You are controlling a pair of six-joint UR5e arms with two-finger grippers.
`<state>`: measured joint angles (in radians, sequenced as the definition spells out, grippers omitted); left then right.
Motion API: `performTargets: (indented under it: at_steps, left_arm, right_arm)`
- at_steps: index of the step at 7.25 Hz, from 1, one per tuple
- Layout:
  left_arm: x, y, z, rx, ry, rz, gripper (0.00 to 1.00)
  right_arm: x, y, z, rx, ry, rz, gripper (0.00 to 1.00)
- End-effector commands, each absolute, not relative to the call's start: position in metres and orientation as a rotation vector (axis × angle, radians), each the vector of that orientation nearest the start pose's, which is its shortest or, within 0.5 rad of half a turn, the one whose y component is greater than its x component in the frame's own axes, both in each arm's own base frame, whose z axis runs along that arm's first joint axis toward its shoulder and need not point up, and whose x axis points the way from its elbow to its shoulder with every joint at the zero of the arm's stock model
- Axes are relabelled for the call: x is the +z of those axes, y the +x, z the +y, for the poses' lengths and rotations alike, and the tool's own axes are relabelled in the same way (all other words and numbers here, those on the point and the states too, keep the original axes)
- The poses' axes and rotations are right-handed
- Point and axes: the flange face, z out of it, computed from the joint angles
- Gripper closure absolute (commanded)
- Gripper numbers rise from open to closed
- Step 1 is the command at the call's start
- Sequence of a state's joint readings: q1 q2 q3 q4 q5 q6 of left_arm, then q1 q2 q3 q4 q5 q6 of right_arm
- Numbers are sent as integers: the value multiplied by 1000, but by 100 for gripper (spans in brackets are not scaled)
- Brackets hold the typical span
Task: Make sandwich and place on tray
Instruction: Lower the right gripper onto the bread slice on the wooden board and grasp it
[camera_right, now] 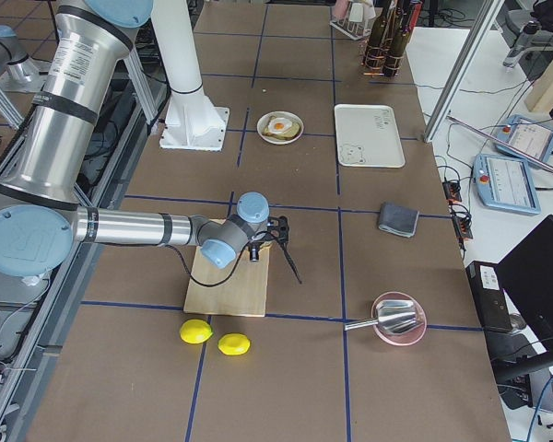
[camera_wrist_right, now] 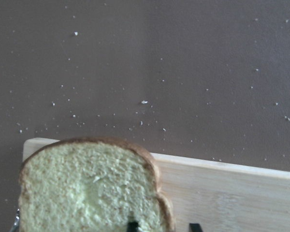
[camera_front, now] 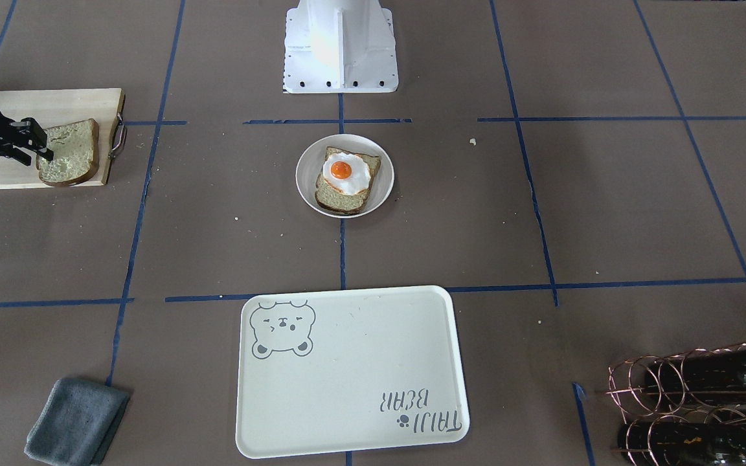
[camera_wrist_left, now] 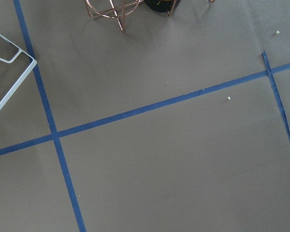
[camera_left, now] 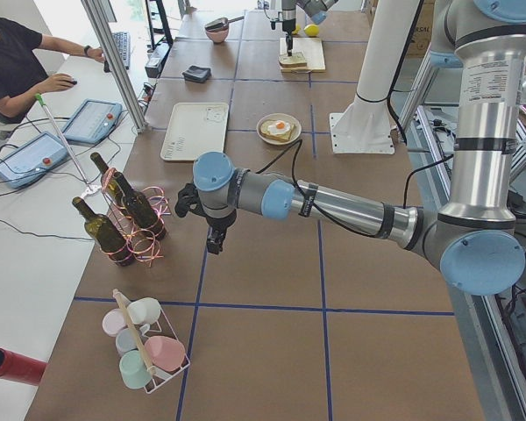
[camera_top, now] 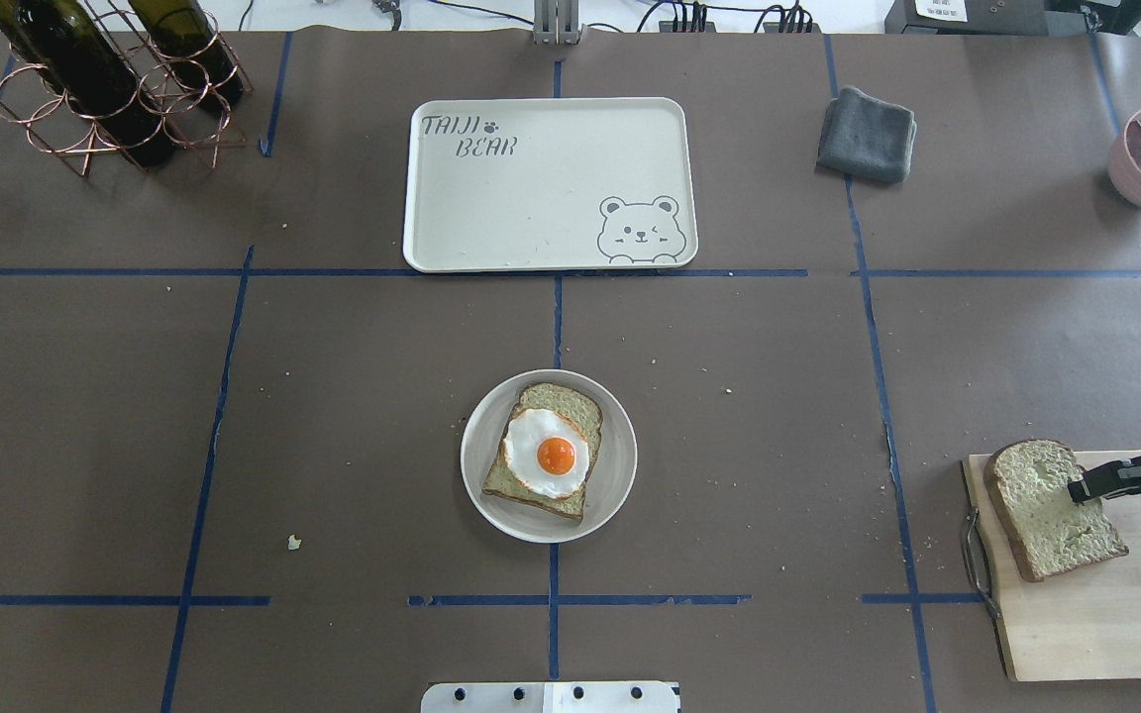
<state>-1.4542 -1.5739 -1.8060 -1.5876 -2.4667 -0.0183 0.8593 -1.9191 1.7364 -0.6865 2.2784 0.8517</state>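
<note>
Brown counter with a blue tape grid. Cream bear tray on its far middle, well apart from the plate. Wooden board on the robot's right carries one bread slice, lying flat. White plate at centre holds a second slice, fried egg on top. Right claw: narrow gap, tips at the board slice's edge. Left claw hangs near the bottles; spread cannot be told.

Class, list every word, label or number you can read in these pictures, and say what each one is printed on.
"TAIJI BEAR": grey lettering on the cream tray, with a small paw print after "TAIJI". It reads upside down in the front-facing view.
Operators' control pendants: any markings are too small to read.
No other readable text shows in any view.
</note>
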Motion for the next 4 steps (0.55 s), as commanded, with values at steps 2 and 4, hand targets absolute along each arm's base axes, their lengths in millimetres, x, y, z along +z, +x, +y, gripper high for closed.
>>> performTargets:
  at_steps: [2, 4]
  left_arm:
    - [527, 2, -497, 208, 183, 906, 0]
    - [526, 2, -497, 209, 184, 906, 0]
  right_arm:
    - [624, -187, -319, -117, -10, -985, 100]
    - [598, -189, -318, -149, -19, -1043, 100]
